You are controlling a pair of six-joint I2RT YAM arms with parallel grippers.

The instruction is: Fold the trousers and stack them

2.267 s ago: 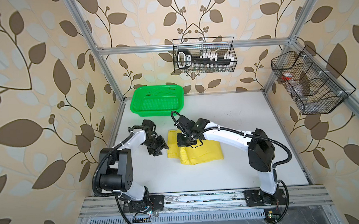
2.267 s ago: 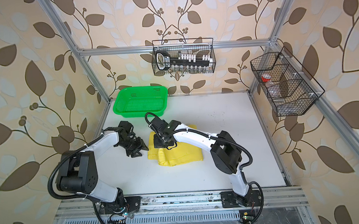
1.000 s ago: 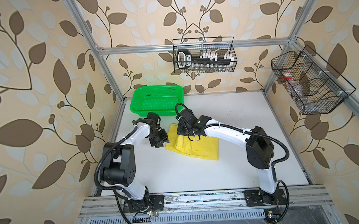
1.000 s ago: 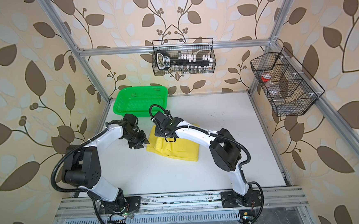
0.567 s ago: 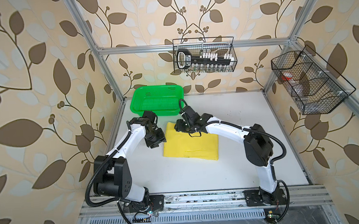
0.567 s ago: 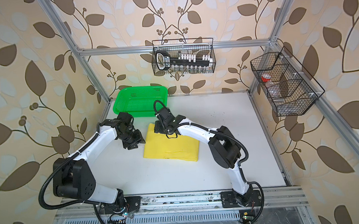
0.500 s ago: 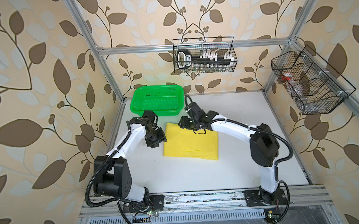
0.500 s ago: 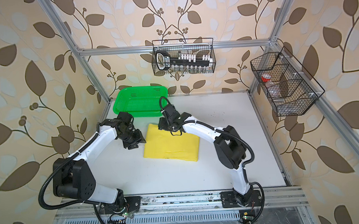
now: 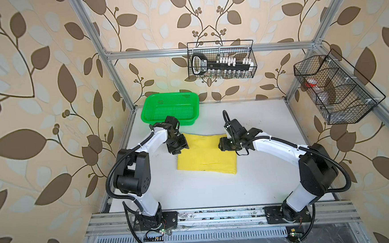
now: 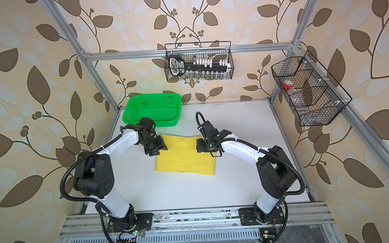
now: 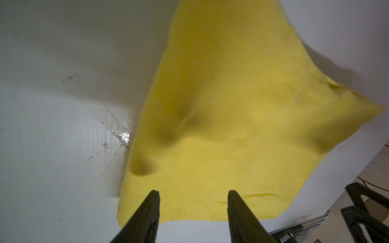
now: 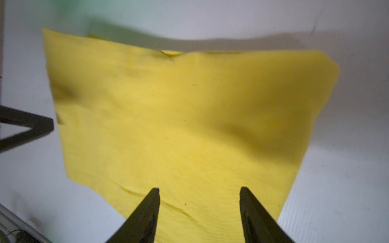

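Note:
The yellow trousers (image 9: 206, 157) (image 10: 184, 157) lie folded into a flat rectangle on the white table in both top views. My left gripper (image 9: 179, 146) (image 10: 157, 149) hovers at the fold's back left corner. It is open, and the left wrist view shows its gripper (image 11: 192, 192) over the trousers (image 11: 231, 126) edge with nothing between the fingers. My right gripper (image 9: 222, 145) (image 10: 199, 148) hangs over the back right part of the fold. In the right wrist view its gripper (image 12: 199, 190) is open above the trousers (image 12: 179, 115), which lie loose beneath it.
A green perforated basket (image 9: 171, 95) (image 10: 151, 95) stands at the back left, just behind the left gripper. A wire basket (image 9: 221, 60) hangs on the back wall and another wire basket (image 9: 332, 88) on the right wall. Bare white table (image 9: 216, 192) lies in front of the fold.
The right gripper has opened, let go of the cloth and drawn back to the right. The lifted layer now lies flat. The left gripper is still part open and stays at its corner.

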